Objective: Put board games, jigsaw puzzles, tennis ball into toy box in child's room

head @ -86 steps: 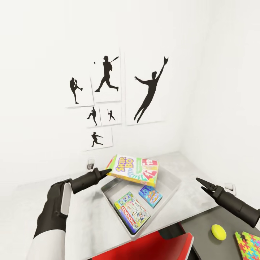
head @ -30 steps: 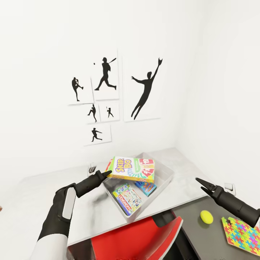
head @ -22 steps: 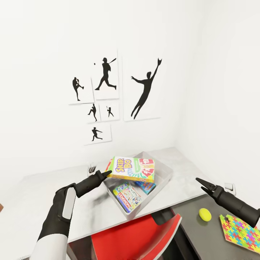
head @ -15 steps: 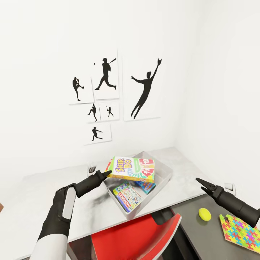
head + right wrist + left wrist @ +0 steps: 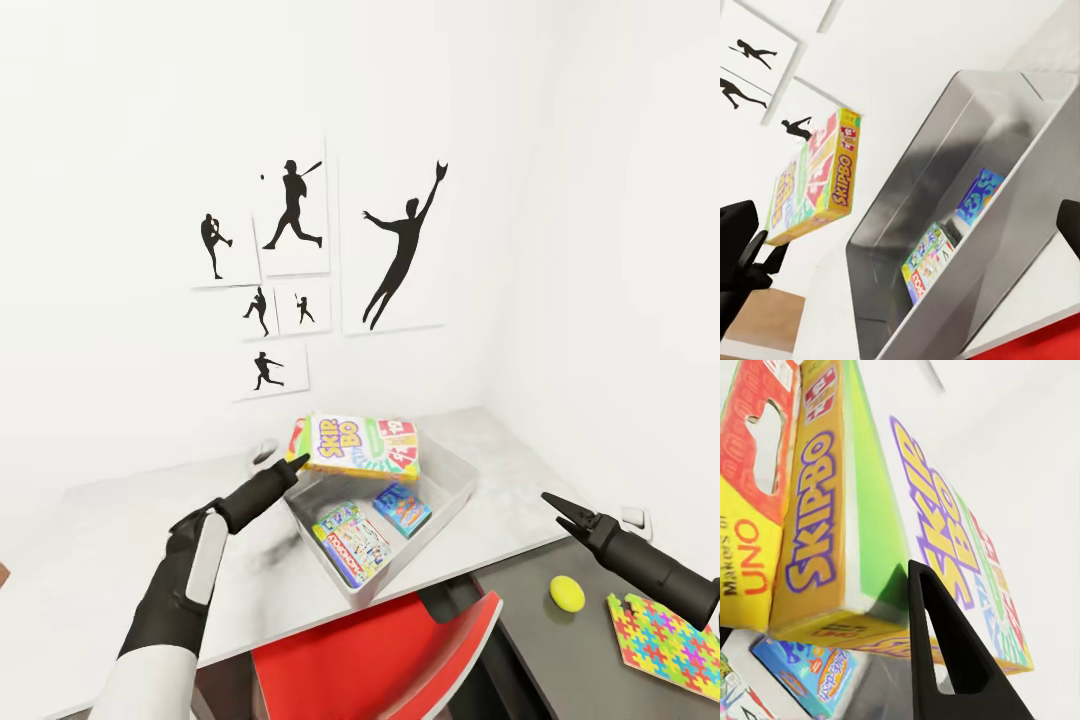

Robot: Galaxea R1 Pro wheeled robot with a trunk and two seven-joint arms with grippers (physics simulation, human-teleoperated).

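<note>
The Skip-Bo board game (image 5: 352, 447) hangs above the toy box (image 5: 452, 497), pinched at 1 corner by your left gripper (image 5: 296, 463), jaws clamped on its edge. 2 board games (image 5: 352, 541) already lie inside. Centre the box over the bin, level it, lower it inside the rim, then release. Your right gripper (image 5: 553, 503) hovers apart with nothing in it, fingers together. Tennis ball (image 5: 566, 593) and jigsaw puzzle (image 5: 665, 642) remain on the table (image 5: 260, 570).

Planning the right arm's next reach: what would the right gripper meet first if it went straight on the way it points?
Probably the toy box: the right gripper aims at its near wall, with bare table between. Depth is unclear.
</note>
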